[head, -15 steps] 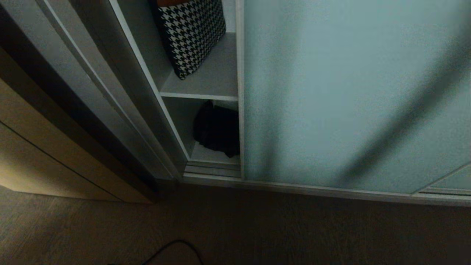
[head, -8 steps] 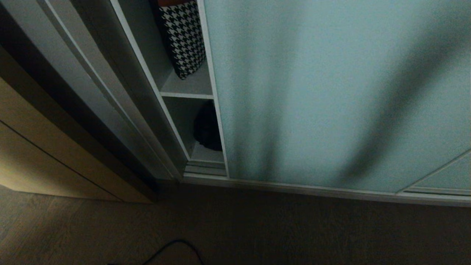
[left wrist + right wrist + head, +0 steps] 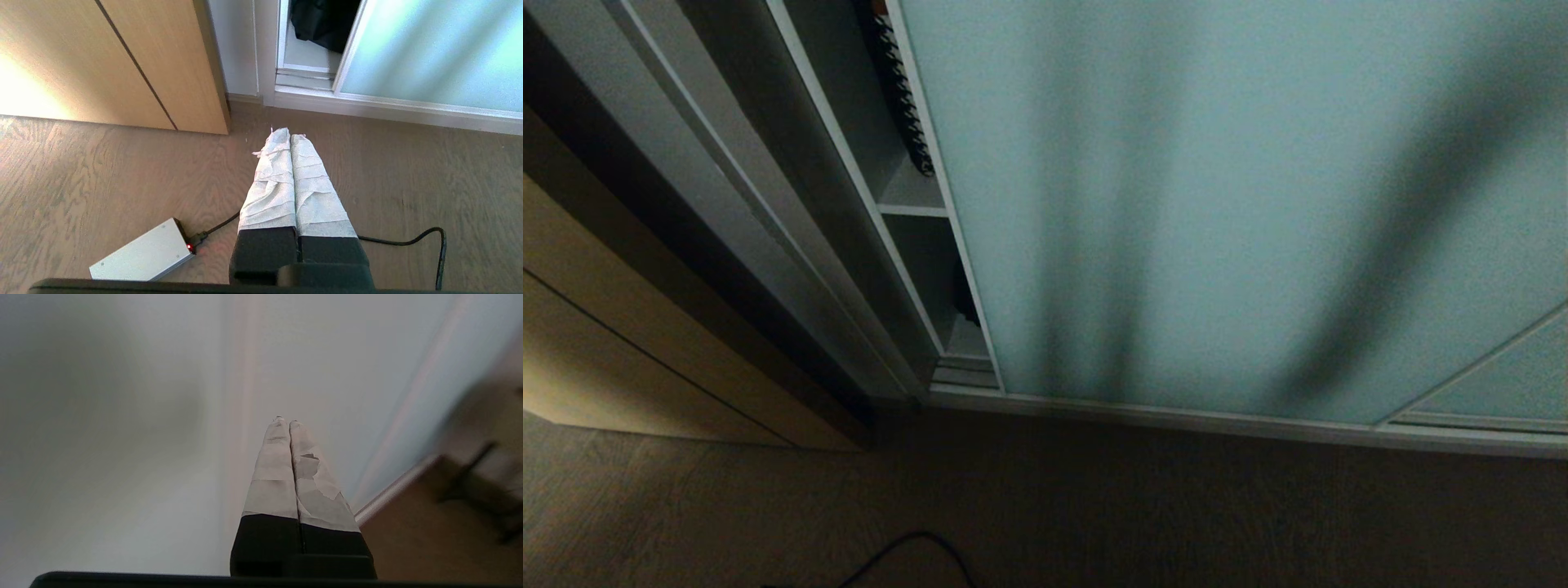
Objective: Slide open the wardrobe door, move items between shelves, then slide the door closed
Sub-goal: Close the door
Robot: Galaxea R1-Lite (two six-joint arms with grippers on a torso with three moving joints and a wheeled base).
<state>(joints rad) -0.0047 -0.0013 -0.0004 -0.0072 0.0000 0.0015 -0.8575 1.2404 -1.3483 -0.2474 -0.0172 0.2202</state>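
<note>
The right gripper (image 3: 284, 421), fingers pressed together and holding nothing, points at the door (image 3: 122, 416) close ahead. The door (image 3: 1217, 204) leaves a narrow gap at its left edge, where the black bundle (image 3: 965, 300) lies under a shelf (image 3: 913, 210). The left gripper (image 3: 289, 136), also closed and empty, hangs over the floor (image 3: 102, 171), well short of the gap.

Door (image 3: 1217, 204): frosted glass, matt pale teal, slim silver metal frame. Shelf (image 3: 913, 196): smooth matt white-grey board. Bundle (image 3: 322, 20): soft black cloth. Cushion (image 3: 903, 90) edge: woven black/white check fabric. Cabinet (image 3: 122, 61): beige wood-grain laminate, smooth, slight sheen. Floor (image 3: 102, 171): grey-brown wood-grain, matt. Left gripper (image 3: 290, 136) and right gripper (image 3: 285, 420): fingers wrapped in wrinkled, torn whitish tape, black matt plastic bases. Box (image 3: 141, 257): brushed silver metal. Cable (image 3: 408, 241): black rubbery sheath.
</note>
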